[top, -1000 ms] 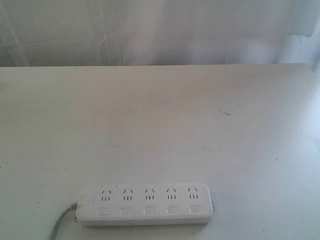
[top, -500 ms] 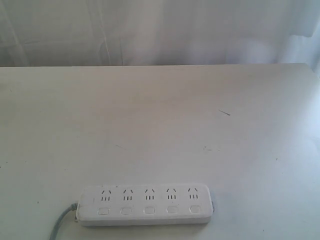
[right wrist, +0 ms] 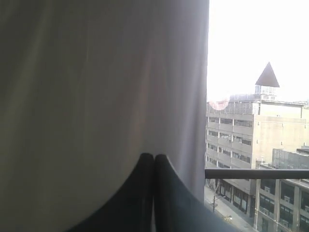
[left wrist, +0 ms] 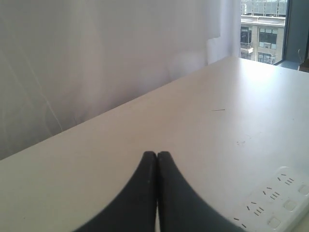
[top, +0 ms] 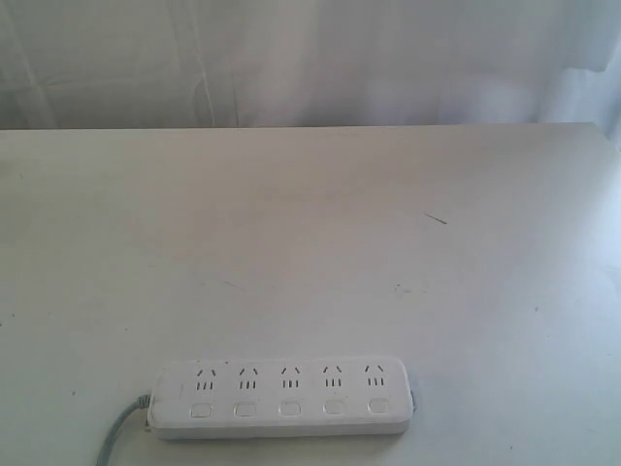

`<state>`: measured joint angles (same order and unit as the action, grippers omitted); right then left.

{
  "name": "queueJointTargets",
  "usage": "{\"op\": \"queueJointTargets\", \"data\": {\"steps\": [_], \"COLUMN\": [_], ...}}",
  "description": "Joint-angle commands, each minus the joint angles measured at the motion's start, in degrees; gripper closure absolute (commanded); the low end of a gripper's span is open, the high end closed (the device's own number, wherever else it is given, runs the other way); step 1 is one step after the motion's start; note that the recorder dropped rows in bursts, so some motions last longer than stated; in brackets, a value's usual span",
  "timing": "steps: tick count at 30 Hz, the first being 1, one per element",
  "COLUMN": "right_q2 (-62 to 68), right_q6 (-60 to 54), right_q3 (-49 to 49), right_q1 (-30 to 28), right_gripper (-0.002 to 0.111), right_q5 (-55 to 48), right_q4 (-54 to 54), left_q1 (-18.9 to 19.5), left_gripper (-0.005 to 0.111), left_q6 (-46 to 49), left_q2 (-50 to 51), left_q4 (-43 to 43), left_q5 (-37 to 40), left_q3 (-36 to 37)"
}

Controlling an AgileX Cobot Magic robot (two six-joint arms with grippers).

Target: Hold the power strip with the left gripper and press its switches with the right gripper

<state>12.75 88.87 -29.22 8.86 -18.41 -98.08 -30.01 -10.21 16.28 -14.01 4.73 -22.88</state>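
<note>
The white power strip (top: 281, 396) lies flat near the front edge of the table, its grey cord (top: 118, 435) leaving at the left end. Five white switches (top: 289, 409) run in a row under the socket groups. No arm shows in the exterior view. In the left wrist view my left gripper (left wrist: 157, 154) is shut with nothing in it, above the table, and part of the power strip (left wrist: 277, 200) shows off to one side, apart from it. My right gripper (right wrist: 154, 156) is shut and empty, facing a curtain and a window; the strip is out of that view.
The white table (top: 310, 243) carries a small dark mark (top: 436, 218). A pale curtain (top: 291, 58) hangs behind the far edge. In the right wrist view a window railing (right wrist: 256, 173) and buildings (right wrist: 256, 140) show beyond the curtain.
</note>
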Motion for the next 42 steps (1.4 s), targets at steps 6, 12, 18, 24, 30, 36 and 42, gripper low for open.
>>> {"op": "queueJointTargets", "data": {"steps": [6, 12, 18, 24, 30, 36, 42], "right_q2": [-8.1, -12.3, -12.7, -12.7, -12.7, -12.7, -12.7], "right_q6": [-0.3, -0.3, -0.3, -0.3, -0.3, -0.3, -0.2], "right_q3": [0.7, 1.5, 9.2, 16.9, 17.9, 18.8, 25.9], "right_q1": [-14.1, -19.4, -19.2, -19.2, -19.2, -19.2, -19.2], "right_gripper": [0.108, 0.108, 0.108, 0.108, 0.108, 0.108, 0.108], "right_q5": [0.4, 0.3, 0.0, 0.7, 0.8, 14.7, 26.8], "right_q4": [-0.3, -0.3, -0.3, 1.2, 1.2, 1.0, 0.6], "left_q1": [0.2, 0.2, 0.2, 0.2, 0.2, 0.2, 0.2], "left_gripper": [0.107, 0.107, 0.107, 0.107, 0.107, 0.107, 0.107], "left_q6": [-0.1, 0.0, -0.3, -0.3, -1.8, -2.3, -4.2], "left_q2": [-0.3, -0.3, -0.2, -0.2, -0.2, -0.2, -0.2], "left_q4": [-1.5, -1.5, -2.7, -2.7, -2.7, -2.6, -2.5], "left_q5": [-0.9, 0.5, 2.4, 2.5, 1.7, 0.1, -2.8], "left_q3": [0.1, 0.1, 0.1, 0.5, 2.9, 3.5, 4.1]}}
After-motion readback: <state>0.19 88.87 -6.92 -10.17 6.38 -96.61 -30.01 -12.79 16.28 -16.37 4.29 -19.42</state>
